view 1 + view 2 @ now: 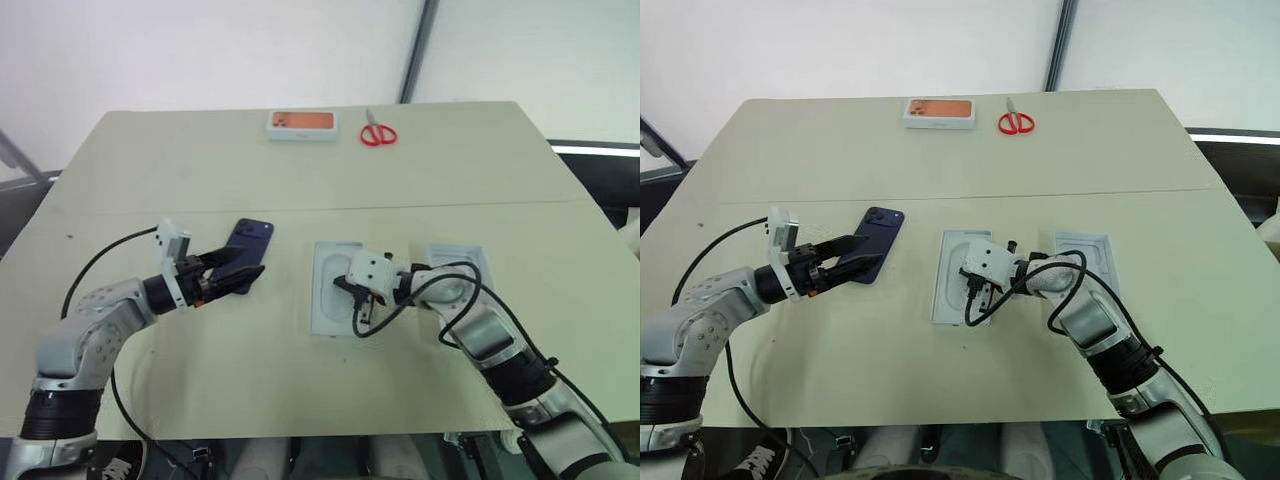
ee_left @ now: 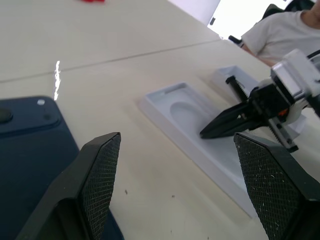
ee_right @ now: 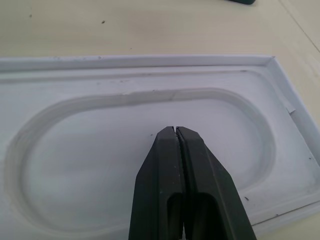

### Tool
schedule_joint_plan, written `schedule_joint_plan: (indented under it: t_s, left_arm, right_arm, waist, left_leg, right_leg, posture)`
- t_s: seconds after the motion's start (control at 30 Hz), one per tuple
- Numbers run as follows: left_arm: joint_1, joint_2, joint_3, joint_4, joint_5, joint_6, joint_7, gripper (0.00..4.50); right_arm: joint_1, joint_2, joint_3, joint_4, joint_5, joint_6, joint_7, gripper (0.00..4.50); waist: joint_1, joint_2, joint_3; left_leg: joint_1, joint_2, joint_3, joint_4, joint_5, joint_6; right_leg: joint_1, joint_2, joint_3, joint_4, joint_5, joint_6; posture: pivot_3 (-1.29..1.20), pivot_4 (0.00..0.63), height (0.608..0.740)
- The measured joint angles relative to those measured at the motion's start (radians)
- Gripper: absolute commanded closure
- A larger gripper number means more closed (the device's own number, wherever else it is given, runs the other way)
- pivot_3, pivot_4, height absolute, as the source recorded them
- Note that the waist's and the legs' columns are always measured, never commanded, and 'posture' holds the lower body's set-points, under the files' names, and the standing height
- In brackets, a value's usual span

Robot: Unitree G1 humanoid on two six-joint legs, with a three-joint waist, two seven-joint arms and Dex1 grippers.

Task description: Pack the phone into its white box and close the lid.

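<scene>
Two white trays lie open on the desk (image 1: 150,170), both empty. The right claw (image 1: 336,284), fingers pressed together and holding nothing, rests its tip over the oval recess of the nearer tray (image 1: 325,320), apparently the white box; the other, probably the lid (image 1: 462,262), sits just beyond that arm. The left claw (image 1: 237,272) stands spread apart at the near end of the phone (image 1: 250,240), which lies flat on the desk, not gripped. Risks: a shallow pinch on that glossy back could slip, and the right claw could nudge the light tray askew.
</scene>
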Motion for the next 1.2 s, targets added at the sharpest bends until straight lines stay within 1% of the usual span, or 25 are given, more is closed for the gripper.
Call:
schedule_joint_plan:
  t_s: [0.13, 0.27, 0.4, 0.53, 0.63, 0.73, 0.83, 0.9, 1.0, 1.03, 1.2]
  left_arm:
    - [-0.059, 0.020, 0.006, 0.090, -0.008, 0.097, 0.030, 0.67]
    - [-0.133, 0.063, 0.030, 0.219, -0.016, 0.201, 0.028, 0.67]
    - [-0.230, 0.085, 0.048, 0.362, -0.022, 0.271, 0.007, 0.67]
    - [-0.298, 0.114, 0.045, 0.487, 0.001, 0.283, -0.040, 0.67]
    - [-0.409, 0.135, -0.009, 0.686, 0.086, 0.241, -0.120, 0.67]
    - [-0.467, 0.133, -0.069, 0.818, 0.167, 0.192, -0.190, 0.67]
    - [-0.485, 0.118, -0.109, 0.915, 0.231, 0.132, -0.257, 0.67]
    - [-0.509, 0.112, -0.127, 0.948, 0.269, 0.102, -0.288, 0.67]
    - [-0.526, 0.099, -0.143, 0.972, 0.314, 0.073, -0.331, 0.67]
    - [-0.537, 0.093, -0.149, 0.982, 0.326, 0.074, -0.344, 0.67]
    - [-0.554, 0.076, -0.165, 0.987, 0.369, 0.079, -0.403, 0.67]
  right_arm:
    - [-0.084, 0.054, -0.067, 0.002, 0.046, 0.057, -0.015, 4.44]
    - [-0.147, 0.108, -0.059, 0.002, 0.044, 0.072, -0.040, 4.44]
    - [-0.194, 0.176, 0.012, 0.043, -0.008, 0.068, -0.074, 4.44]
    - [-0.260, 0.264, 0.075, 0.126, -0.050, 0.076, -0.104, 4.44]
    - [-0.366, 0.384, 0.131, 0.327, -0.101, 0.080, -0.139, 4.44]
    - [-0.401, 0.457, 0.201, 0.422, -0.145, 0.064, -0.152, 4.44]
    - [-0.399, 0.460, 0.220, 0.462, -0.174, 0.053, -0.160, 4.44]
    - [-0.394, 0.450, 0.218, 0.464, -0.186, 0.053, -0.163, 4.44]
    - [-0.372, 0.442, 0.220, 0.458, -0.195, 0.053, -0.161, 4.44]
    - [-0.368, 0.434, 0.220, 0.455, -0.201, 0.053, -0.160, 4.44]
    - [-0.364, 0.421, 0.220, 0.438, -0.218, 0.068, -0.152, 4.44]
  waist:
    - [-0.003, 0.000, 0.000]
    - [-0.004, 0.000, 0.000]
    - [-0.004, 0.000, 0.000]
    - [-0.008, 0.000, 0.000]
    - [-0.011, -0.001, 0.000]
    - [-0.015, -0.001, 0.000]
    - [-0.015, -0.002, -0.001]
    - [-0.013, -0.003, -0.001]
    - [-0.013, -0.003, -0.002]
    - [-0.011, -0.003, -0.002]
    - [-0.010, -0.003, -0.002]
  left_leg:
    - [0.000, 0.000, 0.000, 0.000, 0.000, 0.000]
    - [0.000, 0.000, 0.000, 0.000, 0.000, -0.001]
    - [0.000, 0.000, -0.001, 0.000, 0.001, -0.001]
    - [0.000, 0.000, -0.001, 0.000, 0.003, -0.004]
    - [0.000, 0.000, -0.001, -0.001, 0.004, -0.006]
    - [-0.001, -0.001, -0.001, -0.001, 0.005, -0.008]
    - [-0.001, -0.002, -0.001, 0.001, 0.005, -0.008]
    - [0.000, -0.002, -0.002, 0.001, 0.005, -0.008]
    - [0.000, -0.001, -0.002, 0.000, 0.005, -0.007]
    - [0.000, -0.002, -0.002, 0.001, 0.003, -0.005]
    - [0.000, -0.002, -0.002, 0.001, 0.003, -0.004]
  right_leg:
    - [0.000, 0.001, 0.000, 0.001, 0.000, 0.000]
    - [-0.004, 0.002, 0.000, 0.001, 0.000, 0.000]
    - [-0.004, 0.002, 0.000, 0.002, 0.000, 0.000]
    - [-0.005, 0.002, 0.000, 0.004, 0.000, 0.000]
    - [-0.006, 0.003, 0.000, 0.006, 0.000, 0.000]
    - [-0.009, 0.003, 0.000, 0.011, 0.000, 0.000]
    - [-0.008, 0.001, 0.000, 0.011, 0.000, 0.000]
    - [-0.008, 0.001, 0.000, 0.011, 0.000, 0.000]
    - [-0.008, 0.002, 0.000, 0.012, 0.000, 0.000]
    - [-0.008, 0.002, 0.000, 0.012, 0.000, 0.000]
    - [-0.008, 0.002, 0.000, 0.013, 0.000, 0.000]
  posture:
    - [0.00, 0.150, 0.740]
    - [0.00, 0.150, 0.740]
    - [0.00, 0.150, 0.740]
    - [0.00, 0.150, 0.740]
    - [0.00, 0.150, 0.740]
    - [0.00, 0.150, 0.740]
    - [0.00, 0.150, 0.740]
    - [0.00, 0.150, 0.740]
    - [0.00, 0.150, 0.740]
    - [0.00, 0.150, 0.740]
    - [0.00, 0.150, 0.740]
